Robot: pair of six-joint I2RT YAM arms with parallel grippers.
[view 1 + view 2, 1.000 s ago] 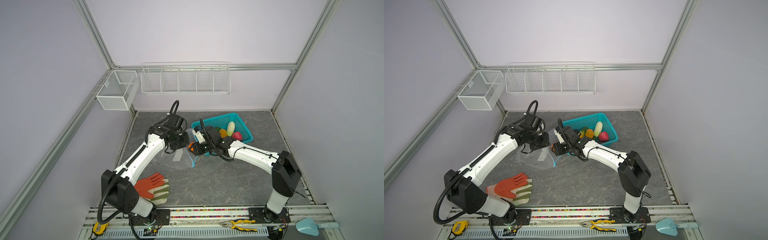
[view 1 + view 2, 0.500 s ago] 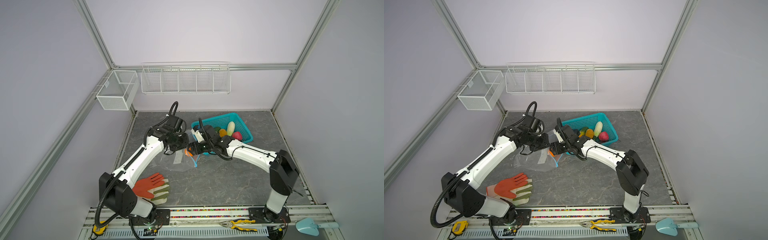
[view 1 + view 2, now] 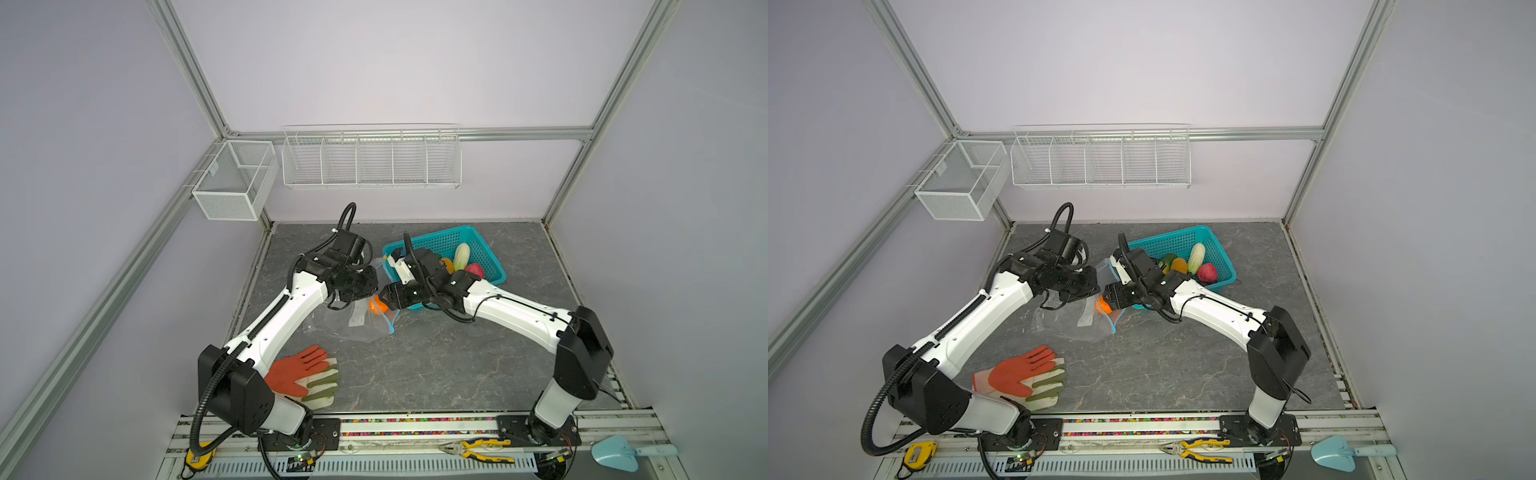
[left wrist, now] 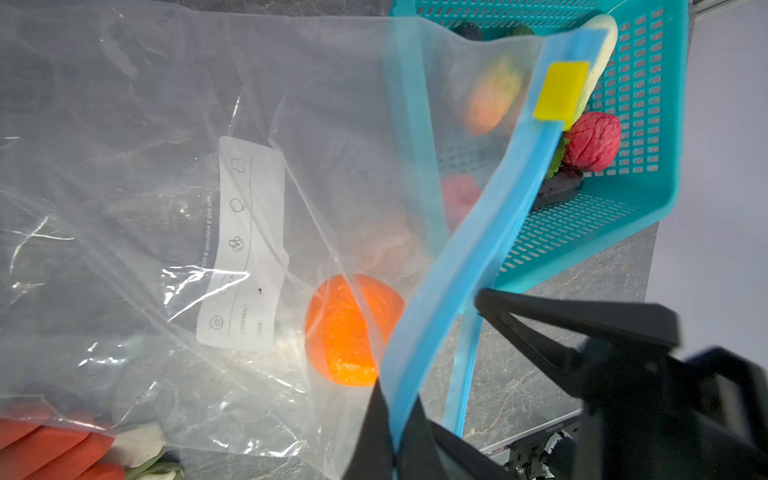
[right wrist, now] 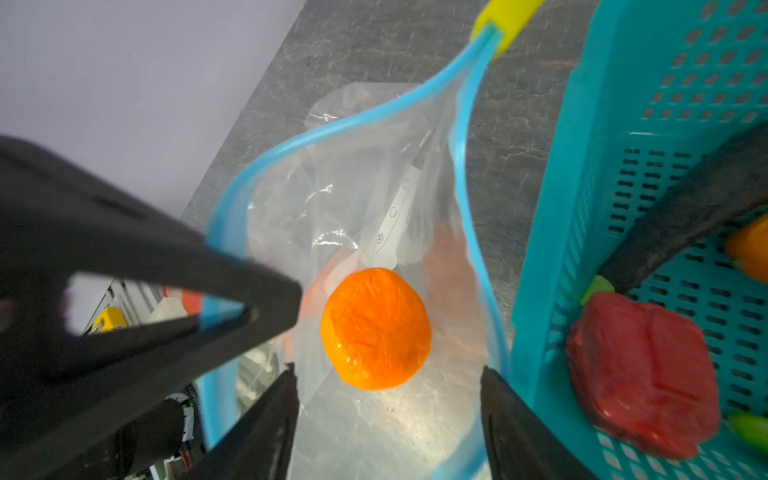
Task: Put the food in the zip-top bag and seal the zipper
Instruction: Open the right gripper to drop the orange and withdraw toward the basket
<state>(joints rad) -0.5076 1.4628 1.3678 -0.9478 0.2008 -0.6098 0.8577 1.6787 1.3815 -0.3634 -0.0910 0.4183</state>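
Left jaws: pressed together; the left gripper (image 4: 392, 419) pinches one lip of the zipper (image 4: 478, 249) and holds it raised off the other lip.
Right jaws: spread wide; the right gripper (image 5: 386, 374) sits at the bag's mouth, and neither finger meets the orange fruit (image 5: 376, 328).
Zip-top bag (image 3: 349, 326): clear and crinkled. It lies on the grey table (image 3: 415, 365) just beside the teal basket (image 3: 449, 241), with its mouth gaping and turned toward the basket.
Orange fruit: inside the bag, just past the zipper, resting on the lower film. It is near the basket's wall and outside the basket.
Slider: a small yellow tab (image 4: 561, 89) at the zipper's end nearest the basket. Whether it touches the basket cannot be told.
Label: a white patch (image 4: 245, 245) on the bag, on the side of the orange fruit away from the basket.
Remaining food: in the basket are a pink-red piece (image 3: 1207, 273), a pale white-green long piece (image 3: 1197, 257), a yellow-orange piece (image 3: 1178, 264) and a dark piece (image 4: 557, 189). Others are partly hidden by the right arm.
Gloves (image 3: 303, 374): an orange-and-green pair, well apart from the basket, on my side of the bag.
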